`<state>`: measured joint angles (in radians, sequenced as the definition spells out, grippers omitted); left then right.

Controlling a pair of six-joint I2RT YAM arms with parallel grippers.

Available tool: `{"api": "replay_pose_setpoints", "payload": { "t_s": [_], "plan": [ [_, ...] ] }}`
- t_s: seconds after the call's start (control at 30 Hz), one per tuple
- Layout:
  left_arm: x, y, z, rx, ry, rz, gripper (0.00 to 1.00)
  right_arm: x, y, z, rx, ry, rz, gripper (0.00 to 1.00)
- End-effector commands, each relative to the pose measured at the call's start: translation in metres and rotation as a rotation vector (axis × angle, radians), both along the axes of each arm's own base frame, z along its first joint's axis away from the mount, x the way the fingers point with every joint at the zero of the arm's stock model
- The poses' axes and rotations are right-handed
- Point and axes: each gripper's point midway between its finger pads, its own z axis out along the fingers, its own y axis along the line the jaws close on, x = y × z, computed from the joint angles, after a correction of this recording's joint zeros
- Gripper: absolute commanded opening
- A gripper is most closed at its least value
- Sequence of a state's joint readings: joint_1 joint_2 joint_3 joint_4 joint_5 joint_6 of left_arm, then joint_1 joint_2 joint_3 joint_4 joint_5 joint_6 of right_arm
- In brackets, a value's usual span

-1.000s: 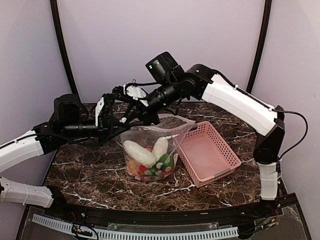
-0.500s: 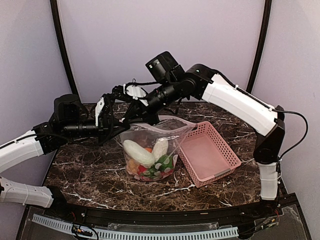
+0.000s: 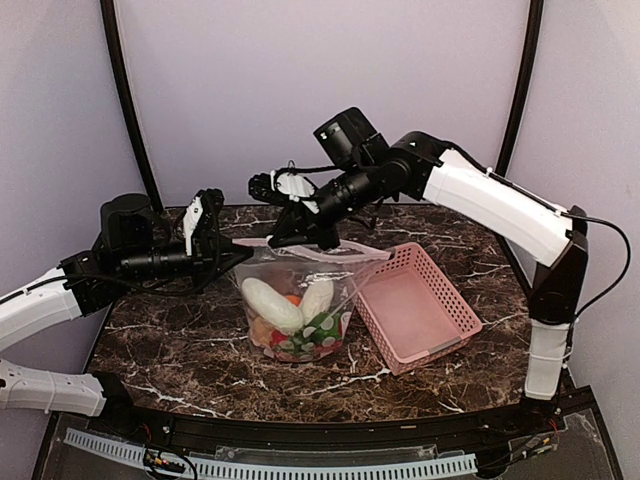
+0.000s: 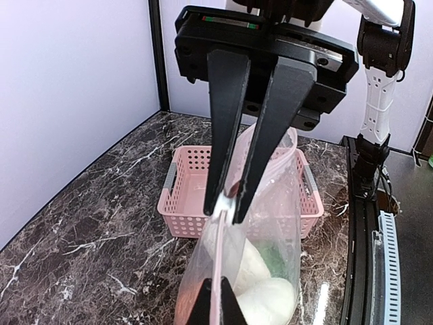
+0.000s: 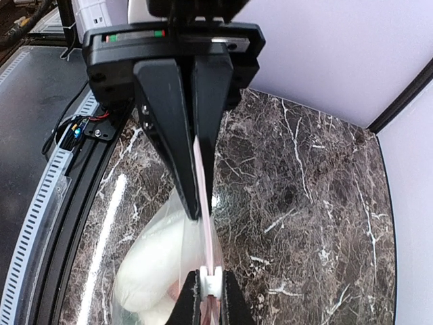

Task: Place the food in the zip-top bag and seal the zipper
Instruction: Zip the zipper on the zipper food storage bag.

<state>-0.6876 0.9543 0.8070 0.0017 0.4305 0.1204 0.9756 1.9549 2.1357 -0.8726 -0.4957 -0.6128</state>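
Frame centre, sealing in hand, we judge: left gripper point(image 4: 211, 292) and right gripper point(image 5: 210, 288) pinch tight the pale pink zipper strip point(image 5: 210, 240) of the clear crinkly plastic bag point(image 3: 300, 275); next, slide along it.

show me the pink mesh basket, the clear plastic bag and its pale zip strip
pink mesh plastic basket point(image 3: 412, 312), top external view, bare floor.
clear crinkly plastic bag point(image 3: 290, 270), top external view, upper front panel.
pale whitish-pink zip strip point(image 5: 210, 244), right wrist view, exposed middle stretch.

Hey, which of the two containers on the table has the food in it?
The clear bag: the food shows through its wall. The pink basket beside it, on its right, shows only a bare floor.
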Motion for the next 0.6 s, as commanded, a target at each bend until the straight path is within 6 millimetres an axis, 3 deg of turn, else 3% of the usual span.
{"api": "replay_pose_setpoints", "payload": {
  "t_s": [0.0, 0.57],
  "plan": [
    [0.001, 0.005, 0.011, -0.028, -0.038, 0.023, 0.01, 0.022, -0.043, -0.004, -0.064, -0.026, -0.097, 0.00],
    [0.010, 0.006, 0.003, -0.014, -0.019, 0.047, 0.01, 0.058, -0.132, -0.023, -0.126, 0.007, -0.277, 0.00]
  ]
}}
